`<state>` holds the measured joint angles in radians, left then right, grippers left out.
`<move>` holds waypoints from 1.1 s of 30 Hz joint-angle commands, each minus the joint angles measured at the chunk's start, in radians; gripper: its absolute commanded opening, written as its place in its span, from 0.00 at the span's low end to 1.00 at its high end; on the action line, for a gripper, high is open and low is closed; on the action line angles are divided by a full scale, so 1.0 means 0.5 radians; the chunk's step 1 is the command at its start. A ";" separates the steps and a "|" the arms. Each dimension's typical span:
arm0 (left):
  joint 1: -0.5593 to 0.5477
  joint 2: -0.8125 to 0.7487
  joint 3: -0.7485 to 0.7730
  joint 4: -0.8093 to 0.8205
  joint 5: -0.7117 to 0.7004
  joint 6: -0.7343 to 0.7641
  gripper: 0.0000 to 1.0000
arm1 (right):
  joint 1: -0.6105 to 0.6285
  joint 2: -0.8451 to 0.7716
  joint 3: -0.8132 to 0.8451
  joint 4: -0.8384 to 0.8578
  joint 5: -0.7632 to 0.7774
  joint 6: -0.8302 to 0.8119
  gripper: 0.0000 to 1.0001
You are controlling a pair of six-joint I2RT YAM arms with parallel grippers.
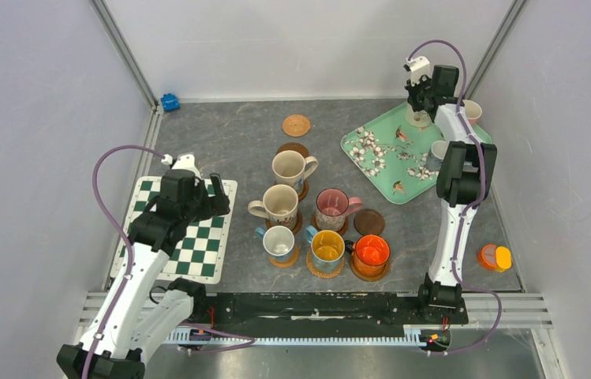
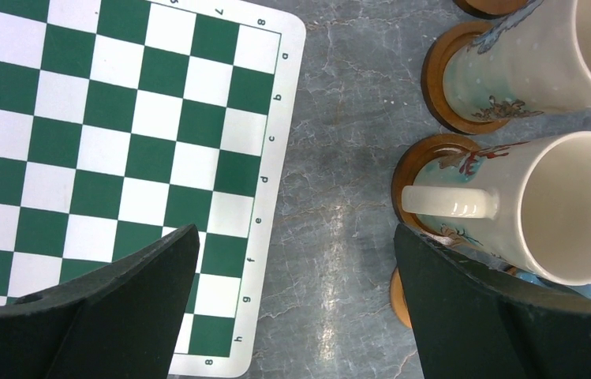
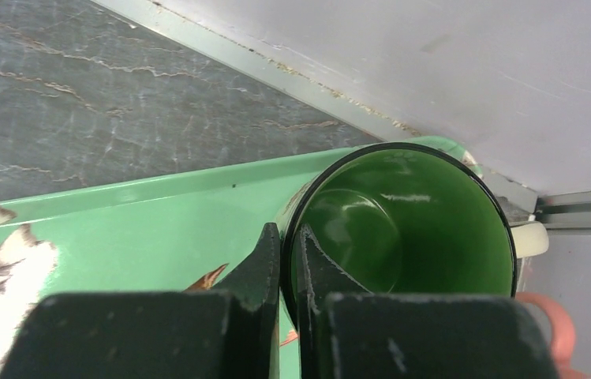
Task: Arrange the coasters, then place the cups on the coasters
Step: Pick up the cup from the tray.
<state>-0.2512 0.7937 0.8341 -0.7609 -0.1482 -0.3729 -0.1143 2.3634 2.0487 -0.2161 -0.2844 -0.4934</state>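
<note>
Cup with green inside pinched at its near wall by right claw: jaws closed on the rim, one finger inside, one outside. Stands upright, mouth up, long axis vertical, cream handle pointing right in the wrist view. Sits in far corner of mint tray, at far right of bench. Right arm stretched far forward, wrist turned down.

Left claw spread wide, holding nothing, hovering over bare bench between checkered mat and cream cup on its coaster. Left arm bent, forearm over mat.
</note>
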 commanded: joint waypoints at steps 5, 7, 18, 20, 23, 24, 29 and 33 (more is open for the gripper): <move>-0.044 -0.154 -0.022 0.097 -0.010 0.108 1.00 | 0.047 -0.399 -0.077 0.181 0.049 0.143 0.00; -0.082 -0.178 -0.030 0.095 -0.050 0.105 1.00 | 0.062 -0.452 -0.115 0.177 0.087 0.149 0.00; -0.155 -0.261 -0.033 0.080 -0.185 0.086 1.00 | 0.210 -0.713 -0.321 -0.063 0.277 0.076 0.00; -0.168 -0.275 -0.036 0.080 -0.199 0.080 1.00 | 0.276 -0.764 -0.371 -0.094 0.330 0.047 0.00; -0.187 -0.296 -0.042 0.081 -0.202 0.075 1.00 | 0.349 -0.862 -0.467 -0.099 0.369 0.046 0.00; -0.192 -0.311 -0.044 0.086 -0.198 0.075 1.00 | 0.379 -0.894 -0.493 -0.097 0.370 0.041 0.00; -0.201 -0.332 -0.048 0.092 -0.196 0.080 1.00 | 0.571 -0.940 -0.462 -0.138 0.407 0.017 0.00; -0.206 -0.340 -0.048 0.092 -0.193 0.080 1.00 | 0.726 -0.928 -0.393 -0.141 0.353 0.017 0.00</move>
<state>-0.3492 0.6319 0.8120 -0.7532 -0.2291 -0.3729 0.1883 1.9923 1.7672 -0.3920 -0.1104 -0.4400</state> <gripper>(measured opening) 0.994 0.038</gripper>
